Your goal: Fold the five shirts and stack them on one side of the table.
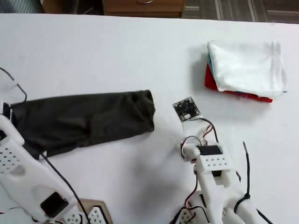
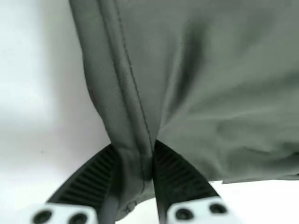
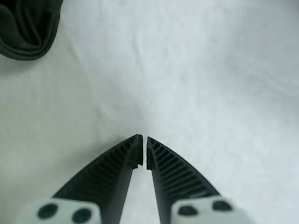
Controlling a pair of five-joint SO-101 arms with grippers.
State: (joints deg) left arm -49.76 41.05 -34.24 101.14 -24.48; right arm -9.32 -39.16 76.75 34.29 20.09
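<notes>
A dark grey-green shirt (image 1: 84,121) lies folded into a long strip across the left half of the white table (image 1: 117,51). At the strip's left end my left gripper (image 2: 133,161) is shut on a seamed edge of the shirt (image 2: 210,84). A stack of folded shirts (image 1: 245,70) sits at the right back, white on top with red and blue edges beneath. My right gripper (image 3: 144,151) hovers shut over bare table, holding nothing, with a corner of the dark shirt (image 3: 28,28) farther off. The right arm (image 1: 210,163) stands at the front, right of centre.
The white left arm (image 1: 23,177) comes up from the front left corner, with its cable trailing over the shirt's left end. Wires loop around the right arm's wrist. A wooden cabinet (image 1: 140,7) stands beyond the table's far edge.
</notes>
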